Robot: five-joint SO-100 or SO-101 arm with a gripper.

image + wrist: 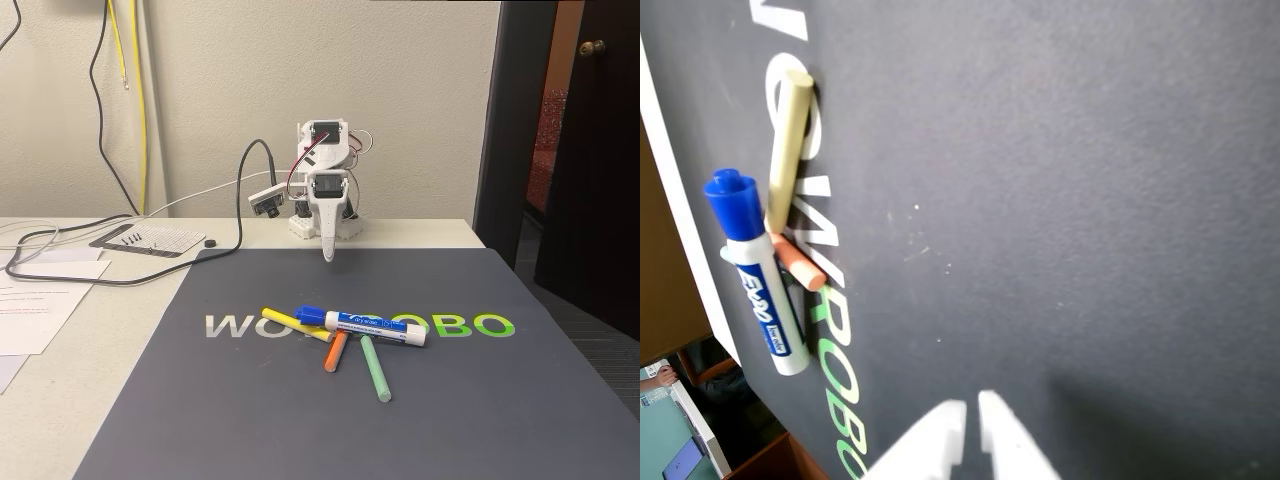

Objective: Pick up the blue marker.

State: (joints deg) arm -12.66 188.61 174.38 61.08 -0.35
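Biggest thing first: the dark grey mat (400,400) takes up most of the lower half of the fixed view, lying on a pale surface (130,330), with big white and green lettering (470,325) across its middle. The white arm (325,185) sits at the top centre of that view, against the wall at the far edge of the mat, folded up with the tool (327,255) pointing down at a slant near the mat's far edge. From here it looks like one narrow white spike, so the fingers seem to be pressed together.

The wrist view backs that up: the tool (971,408) pokes in from the bottom centre and the two white tips sit almost touching, just a thin slit between them, nothing pinched.

The fixed view gives you stuff the wrist view misses: black and yellow cables (130,120) running down the wall at upper left, papers (40,300) at left, a dark door (585,150) at right, and a green stick (375,368) lying lower right of the pile.

The blue marker (362,324) lies just right of the middle of the fixed view, on the lettering, cap to the left, crossing over the yellow stick (290,322) and the orange stick (335,351). It's well apart from the tool, lower in the frame and a bit right of it.

In the wrist view the blue marker (758,275) lies along the left side, cap up, well up and left of the tool tips. The yellow stick (788,150) and a bit of the orange stick (800,266) sit right beside it.
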